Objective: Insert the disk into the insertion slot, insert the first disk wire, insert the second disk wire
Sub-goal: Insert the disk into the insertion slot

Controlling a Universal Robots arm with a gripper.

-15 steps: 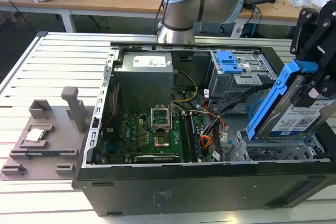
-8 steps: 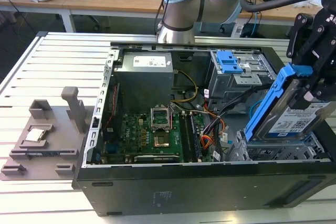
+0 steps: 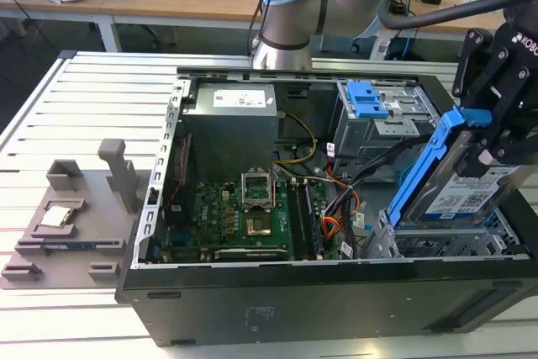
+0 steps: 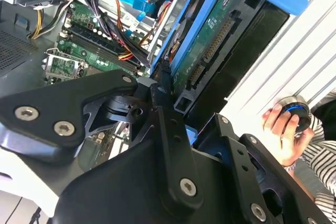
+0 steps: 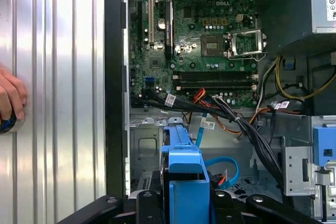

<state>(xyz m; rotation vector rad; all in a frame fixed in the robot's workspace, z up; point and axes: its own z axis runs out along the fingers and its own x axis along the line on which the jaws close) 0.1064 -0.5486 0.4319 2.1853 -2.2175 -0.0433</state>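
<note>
One disk (image 3: 464, 195) hangs tilted, pinched by the jaws, above one insertion slot (image 3: 437, 246); one hand (image 4: 281, 129) nearby.

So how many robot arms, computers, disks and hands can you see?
1 robot arm
1 computer case
1 disk, held by the gripper
1 hand
Total: 4

A black cable bundle (image 3: 371, 172) runs just beside the insertion slot (image 3: 437, 245), narrowing access there.
</note>
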